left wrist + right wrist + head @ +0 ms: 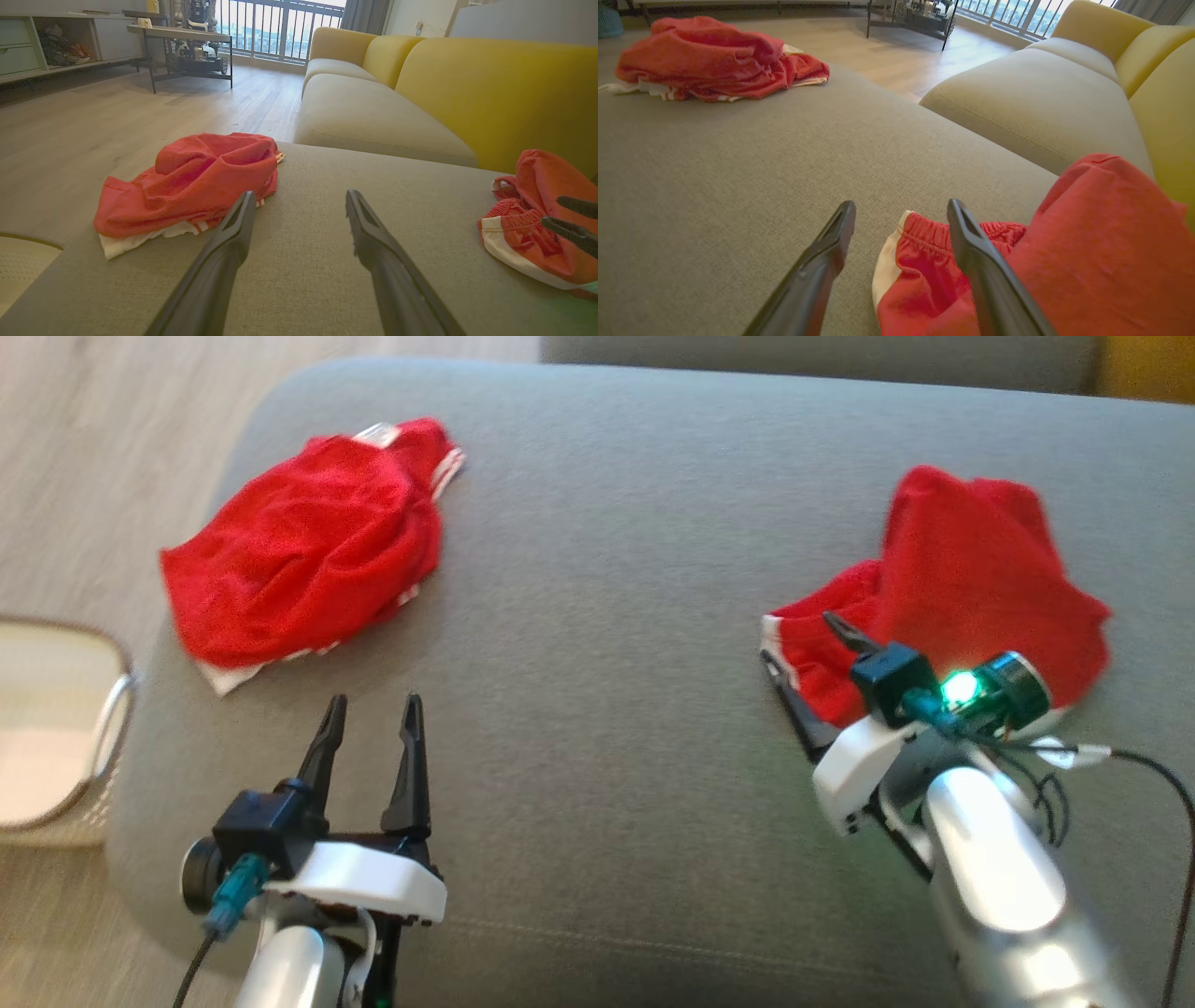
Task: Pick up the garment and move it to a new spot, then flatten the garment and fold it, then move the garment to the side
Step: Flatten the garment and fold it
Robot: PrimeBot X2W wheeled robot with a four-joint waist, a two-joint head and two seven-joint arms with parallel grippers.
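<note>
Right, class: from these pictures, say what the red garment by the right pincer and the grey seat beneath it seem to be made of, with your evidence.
Red garment: likely a soft knit sports fabric, matte; it crumples in loose folds, with a gathered elastic waistband and white trim.
Grey seat: woven upholstery cloth, matte, probably over padding; fine weave shows, edges rounded.

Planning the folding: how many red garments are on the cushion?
2. The left garment lies bunched near the cushion's left end; the right garment, crumpled at its right end, sits partly between the right gripper's open fingers.
</note>
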